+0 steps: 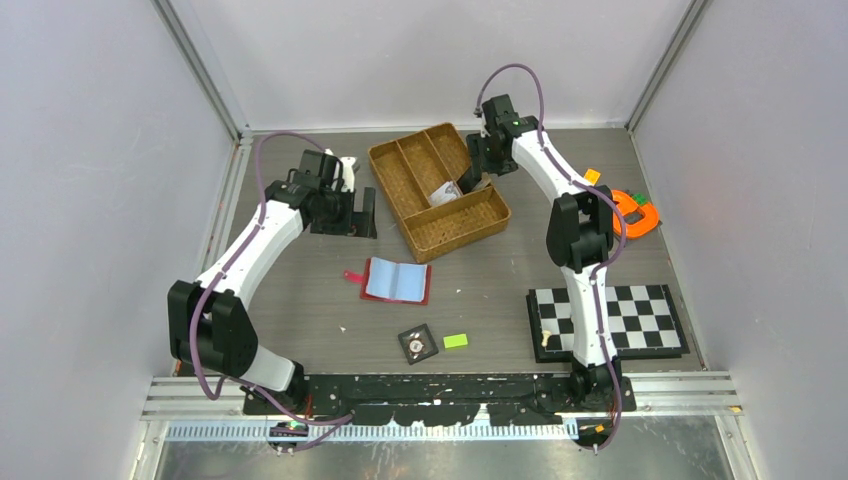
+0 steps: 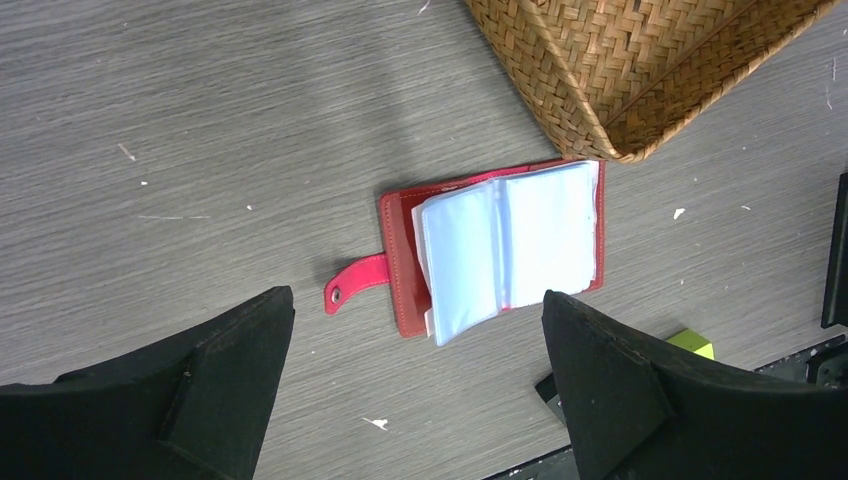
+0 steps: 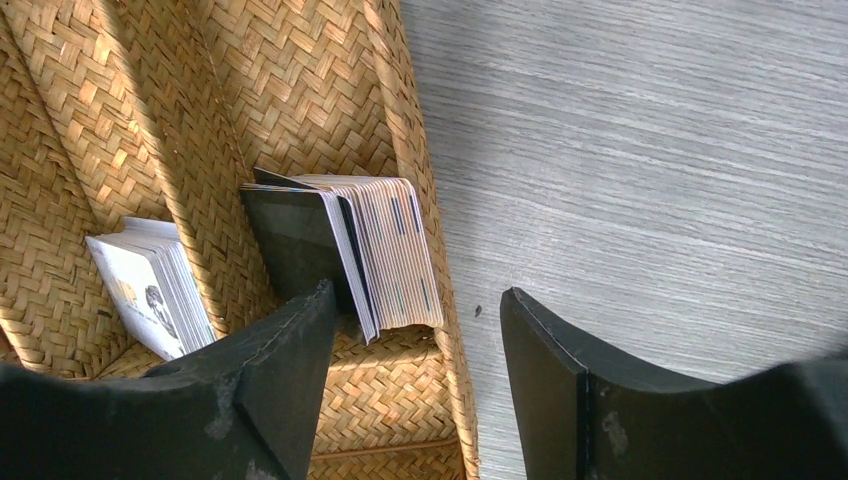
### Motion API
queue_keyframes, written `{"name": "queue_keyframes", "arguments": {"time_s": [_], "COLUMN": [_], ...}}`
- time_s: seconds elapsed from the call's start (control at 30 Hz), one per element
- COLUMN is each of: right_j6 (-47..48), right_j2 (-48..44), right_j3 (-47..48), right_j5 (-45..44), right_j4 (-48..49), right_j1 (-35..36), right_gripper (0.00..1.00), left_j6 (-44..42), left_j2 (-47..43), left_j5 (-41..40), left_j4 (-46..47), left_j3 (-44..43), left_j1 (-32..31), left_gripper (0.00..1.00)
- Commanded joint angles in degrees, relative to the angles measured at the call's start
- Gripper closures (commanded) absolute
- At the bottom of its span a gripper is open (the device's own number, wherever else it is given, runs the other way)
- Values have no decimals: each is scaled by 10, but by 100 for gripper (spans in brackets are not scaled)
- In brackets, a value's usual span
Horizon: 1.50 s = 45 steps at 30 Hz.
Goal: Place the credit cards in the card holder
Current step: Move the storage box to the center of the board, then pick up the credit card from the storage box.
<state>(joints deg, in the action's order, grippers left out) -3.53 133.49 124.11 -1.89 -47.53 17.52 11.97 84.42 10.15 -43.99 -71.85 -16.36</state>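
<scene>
Right pincer (image 3: 415, 297) fills the bottom of my wrist view. Jaws are apart and hold nothing. One finger is inside the woven tray (image 3: 300, 90), the other outside over the table (image 3: 650, 150).

Credit cards (image 3: 390, 250) stand on edge in a stack against the tray's outer wall, between my jaws. Card holder (image 1: 397, 281) lies open on the table, well apart from them, below my left pincer (image 2: 415, 297), which is wide and empty.

Risks:
- A squeeze from here pinches the wall plus the whole stack, so the tray could lift or drag.
- Cards look thin and slick, so I'd likely grab several, and they could fan out and drop.
</scene>
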Motion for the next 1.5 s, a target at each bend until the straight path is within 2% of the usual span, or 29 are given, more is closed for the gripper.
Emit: {"name": "queue_keyframes", "arguments": {"time_s": [0.0, 0.2, 0.37, 1.1, 1.47], "right_j6": [4, 4, 5, 0, -2], "right_j2": [-37, -38, -42, -61, -82], "right_j3": [2, -2, -3, -21, -40], "right_j5": [-12, -4, -4, 11, 49], "right_j4": [14, 14, 15, 33, 50], "right_j1": [-3, -3, -3, -3, -3], "right_gripper": [35, 45, 58, 98, 99], "left_j6": [2, 3, 4, 5, 4], "left_j2": [3, 5, 7, 10, 8], "left_j5": [16, 22, 28, 39, 40], "left_j4": [10, 9, 9, 5, 4], "left_j3": [2, 2, 1, 0, 1], "left_j1": [1, 1, 1, 1, 1], "left_gripper": [3, 3, 3, 4, 4]}}
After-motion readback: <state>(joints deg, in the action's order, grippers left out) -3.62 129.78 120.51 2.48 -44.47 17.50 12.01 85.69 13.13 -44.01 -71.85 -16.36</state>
